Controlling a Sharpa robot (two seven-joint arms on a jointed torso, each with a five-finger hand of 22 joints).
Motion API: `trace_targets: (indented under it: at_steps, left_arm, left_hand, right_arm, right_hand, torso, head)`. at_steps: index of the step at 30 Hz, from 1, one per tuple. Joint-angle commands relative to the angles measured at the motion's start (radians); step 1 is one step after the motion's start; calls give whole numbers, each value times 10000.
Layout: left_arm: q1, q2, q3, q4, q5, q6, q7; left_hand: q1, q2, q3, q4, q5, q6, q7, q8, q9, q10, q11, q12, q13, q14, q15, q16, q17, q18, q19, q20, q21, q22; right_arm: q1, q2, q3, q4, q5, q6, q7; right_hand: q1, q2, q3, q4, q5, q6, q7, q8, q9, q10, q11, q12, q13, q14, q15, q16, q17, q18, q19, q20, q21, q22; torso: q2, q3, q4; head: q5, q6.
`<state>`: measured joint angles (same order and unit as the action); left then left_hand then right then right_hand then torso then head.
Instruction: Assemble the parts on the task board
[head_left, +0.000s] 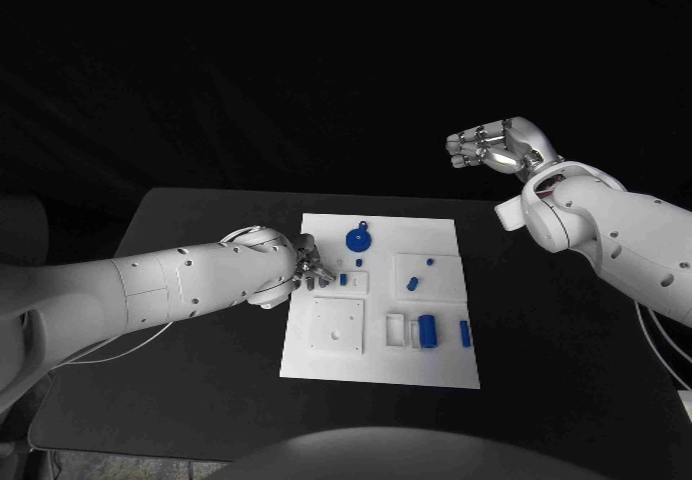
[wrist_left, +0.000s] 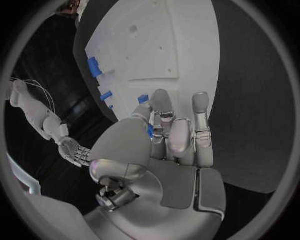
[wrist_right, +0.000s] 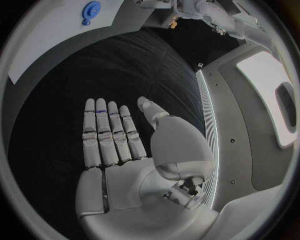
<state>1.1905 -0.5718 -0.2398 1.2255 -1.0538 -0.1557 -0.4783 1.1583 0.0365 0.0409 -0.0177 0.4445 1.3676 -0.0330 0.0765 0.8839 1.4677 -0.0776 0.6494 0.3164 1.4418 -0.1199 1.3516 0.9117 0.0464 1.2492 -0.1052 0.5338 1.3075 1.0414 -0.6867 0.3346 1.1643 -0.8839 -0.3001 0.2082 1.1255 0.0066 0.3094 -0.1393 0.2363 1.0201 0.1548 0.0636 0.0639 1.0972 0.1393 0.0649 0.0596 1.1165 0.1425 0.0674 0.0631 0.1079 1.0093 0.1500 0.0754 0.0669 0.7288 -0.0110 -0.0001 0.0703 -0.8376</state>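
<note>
**Left hand works at the board's left edge**

The left hand (head_left: 274, 265) rests on the board (head_left: 378, 370), fingers just left of a small blue part (wrist_left: 150, 131). The right hand (head_left: 495, 146), empty and unclenched, hangs well apart beyond the table. About six more blue parts lie right of the left hand, the upright bar (head_left: 427, 328) lengthwise along the board

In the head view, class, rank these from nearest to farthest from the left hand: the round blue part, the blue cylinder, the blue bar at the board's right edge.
From the left hand:
1. Round blue part, at the board's far end.
2. Blue cylinder, in the near-right area of the board.
3. Blue bar, at the right edge, just beyond the cylinder.
</note>
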Motion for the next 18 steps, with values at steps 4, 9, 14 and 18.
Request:
trace_targets:
  at_steps: [4,9,14,18]
  left_arm:
    - [-9,32,1,-12,70,124,100]
    - [-9,26,2,-26,63,102,96]
    - [-9,-6,2,-27,46,70,91]
    - [-9,-42,2,-23,35,50,105]
  left_hand:
    - [75,-98,-81,176,-76,101,-198,-47,5,476,-97,1,-22,24,-57,-40,-14,96,33,15,-58,185]
    - [94,-107,-96,201,-90,101,-196,-44,13,476,-97,1,-29,26,-58,-39,-15,101,36,20,-64,185]
    - [123,-153,-162,319,-130,99,-203,-43,60,476,-102,17,-43,25,-67,-34,-7,131,39,45,-78,184]
    - [51,-208,-232,403,-222,114,-211,-40,66,476,-102,24,-46,28,-63,-28,4,134,44,48,-78,188]
  right_arm:
    - [-4,15,6,-3,-13,72,123]
    - [-5,19,6,-8,-12,71,125]
    - [-8,17,6,-14,-10,68,125]
    - [-15,15,6,-15,-9,63,126]
  right_hand:
    - [5,-60,33,37,44,-88,-15,-18,-15,-70,22,-63,-15,-78,-7,-55,-15,81,-73,-12,-39,-12]
    - [5,-60,33,37,44,-88,-15,-18,-15,-70,22,-63,-15,-78,-7,-55,-15,81,-73,-12,-39,-12]
    - [5,-60,33,37,44,-88,-15,-18,-15,-70,22,-63,-15,-78,-7,-55,-15,81,-73,-12,-39,-12]
    - [5,-60,33,37,44,-88,-15,-18,-15,-70,22,-63,-15,-78,-7,-55,-15,81,-73,-12,-39,-12]
  torso:
    - [-1,-4,0]
    - [1,-6,-1]
    - [0,-10,0]
    - [-1,-11,2]
  head:
    - [-4,-6]
    - [-13,-9]
    - [-13,-15]
    - [-16,-9]
